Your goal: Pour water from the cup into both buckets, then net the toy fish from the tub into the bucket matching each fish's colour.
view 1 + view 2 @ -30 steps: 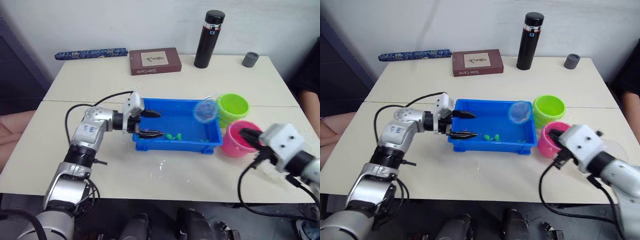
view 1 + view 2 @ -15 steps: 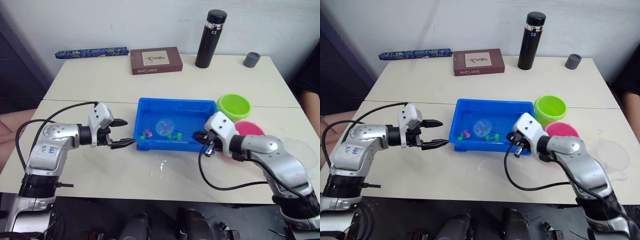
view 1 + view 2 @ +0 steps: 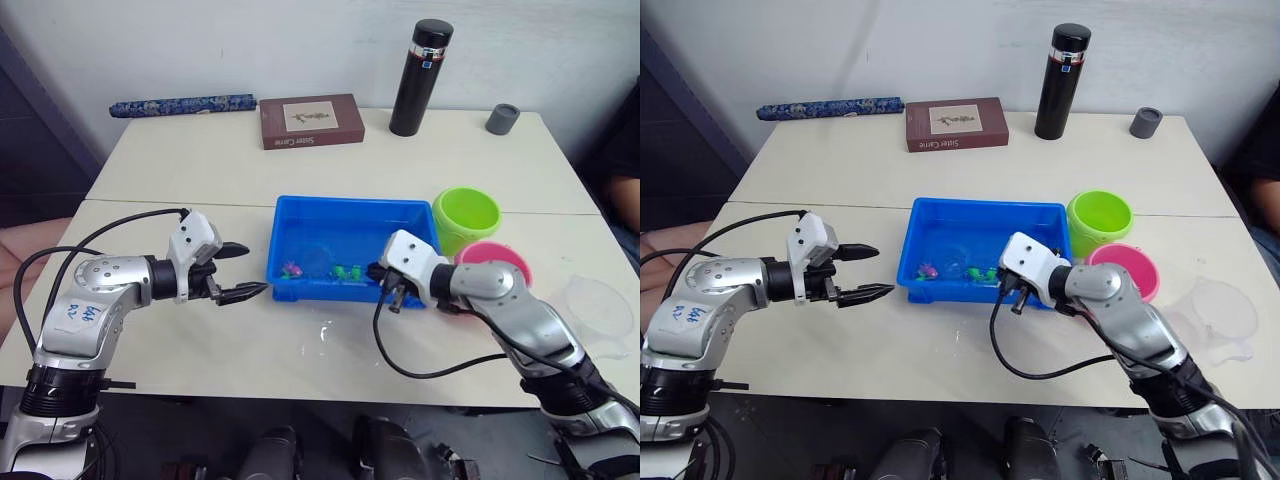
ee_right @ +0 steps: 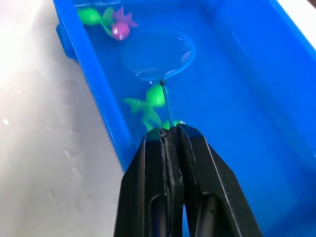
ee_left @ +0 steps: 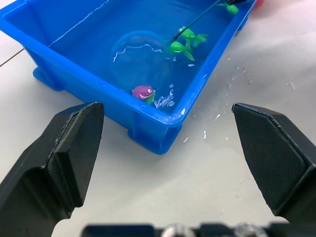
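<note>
The blue tub (image 3: 345, 204) sits mid-table and holds water. In it float a magenta fish (image 5: 143, 92), also seen in the right wrist view (image 4: 120, 29), and green fish (image 5: 185, 42). My right gripper (image 3: 379, 273) is at the tub's front right corner, shut on the thin handle of a small round net (image 4: 158, 55) that is dipped in the water between the fish. My left gripper (image 3: 255, 268) hangs open just left of the tub, holding nothing. The lime bucket (image 3: 466, 214) and pink bucket (image 3: 497, 262) stand right of the tub. The clear cup (image 3: 598, 308) rests at the far right.
A black flask (image 3: 420, 78), a grey cap (image 3: 502, 118), a brown book (image 3: 310, 120) and a blue rolled item (image 3: 180, 105) line the table's back. Water drops (image 3: 325, 335) lie in front of the tub. A person's arm (image 3: 628, 188) shows at the right edge.
My right gripper swung the net from beside the buckets down into the tub's water. My left gripper came off the tub's left wall and drew back to the left.
</note>
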{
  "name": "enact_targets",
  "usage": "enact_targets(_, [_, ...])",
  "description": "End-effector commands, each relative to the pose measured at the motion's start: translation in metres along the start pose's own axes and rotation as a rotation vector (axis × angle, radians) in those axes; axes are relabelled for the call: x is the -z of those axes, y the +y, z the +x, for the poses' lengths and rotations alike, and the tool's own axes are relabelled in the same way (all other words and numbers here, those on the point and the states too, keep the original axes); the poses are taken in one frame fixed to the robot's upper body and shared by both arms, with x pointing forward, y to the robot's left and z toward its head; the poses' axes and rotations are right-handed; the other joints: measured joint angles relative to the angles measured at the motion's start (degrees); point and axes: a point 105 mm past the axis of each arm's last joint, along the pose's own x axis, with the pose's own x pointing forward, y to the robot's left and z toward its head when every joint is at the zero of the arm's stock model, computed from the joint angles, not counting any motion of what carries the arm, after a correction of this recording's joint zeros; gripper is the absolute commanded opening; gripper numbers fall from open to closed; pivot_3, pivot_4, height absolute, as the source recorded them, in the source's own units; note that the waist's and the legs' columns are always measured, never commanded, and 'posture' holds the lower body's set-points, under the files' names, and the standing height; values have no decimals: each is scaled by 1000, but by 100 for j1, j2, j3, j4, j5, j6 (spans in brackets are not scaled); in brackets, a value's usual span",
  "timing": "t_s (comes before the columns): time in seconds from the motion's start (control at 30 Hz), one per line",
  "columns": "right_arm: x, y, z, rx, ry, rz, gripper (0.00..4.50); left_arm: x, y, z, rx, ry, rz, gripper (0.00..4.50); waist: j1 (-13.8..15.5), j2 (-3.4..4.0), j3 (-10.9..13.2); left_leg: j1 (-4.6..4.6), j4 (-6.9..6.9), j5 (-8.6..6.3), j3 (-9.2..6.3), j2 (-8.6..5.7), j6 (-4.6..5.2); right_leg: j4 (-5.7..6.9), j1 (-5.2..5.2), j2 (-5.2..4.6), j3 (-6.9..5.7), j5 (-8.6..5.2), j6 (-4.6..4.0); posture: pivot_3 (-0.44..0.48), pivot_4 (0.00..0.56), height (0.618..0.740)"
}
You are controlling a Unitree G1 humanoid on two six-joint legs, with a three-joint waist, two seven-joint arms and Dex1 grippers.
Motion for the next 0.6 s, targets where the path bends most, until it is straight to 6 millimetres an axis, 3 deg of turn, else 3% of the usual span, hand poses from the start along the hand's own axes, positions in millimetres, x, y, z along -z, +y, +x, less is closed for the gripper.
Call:
enact_targets(0.03, [-10,-3,1,5,-37,-38,0,-11,0,-8,-21,-27,35,4476,4,0,0,0,0,0,0,0,0,-1,0,0,0,0,0,0,150,740])
enact_targets(0.6, [-23,1,-2,-45,-109,147,0,-10,3,-7,-38,-34,34,4476,-9,1,0,0,-1,0,-1,0,0,-1,0,-2,-4,0,0,0,150,740])
